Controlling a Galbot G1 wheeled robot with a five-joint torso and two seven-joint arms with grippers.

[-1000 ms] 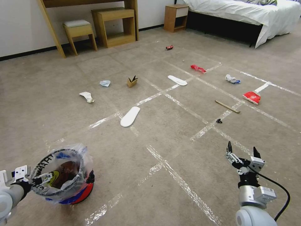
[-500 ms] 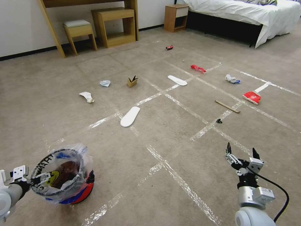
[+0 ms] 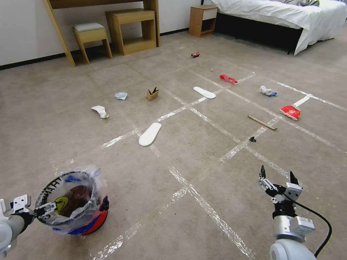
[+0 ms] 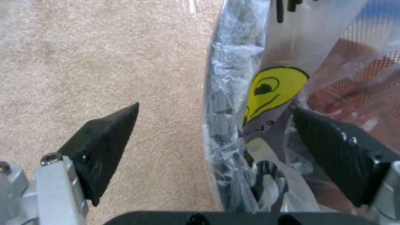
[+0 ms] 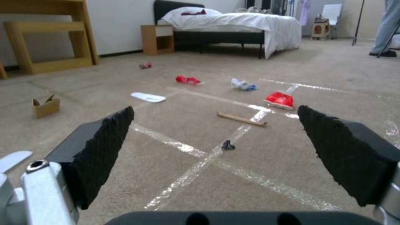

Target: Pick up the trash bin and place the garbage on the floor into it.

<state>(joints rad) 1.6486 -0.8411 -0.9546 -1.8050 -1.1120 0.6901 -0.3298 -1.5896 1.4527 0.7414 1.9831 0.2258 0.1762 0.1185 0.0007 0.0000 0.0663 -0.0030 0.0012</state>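
The trash bin (image 3: 74, 202) stands on the floor (image 3: 202, 166) at the robot's left, its bagged rim (image 4: 227, 93) between the spread fingers of the left gripper (image 4: 217, 137); closing squarely on that rim should grip it. The wrist view shows this straddle. The right gripper (image 3: 276, 175) hangs open, facing the scattered garbage (image 3: 150, 134)

We are holding the left gripper (image 3: 34, 210) low with jaws spread; the right gripper (image 3: 277, 176) is pointing forward, jaws apart.
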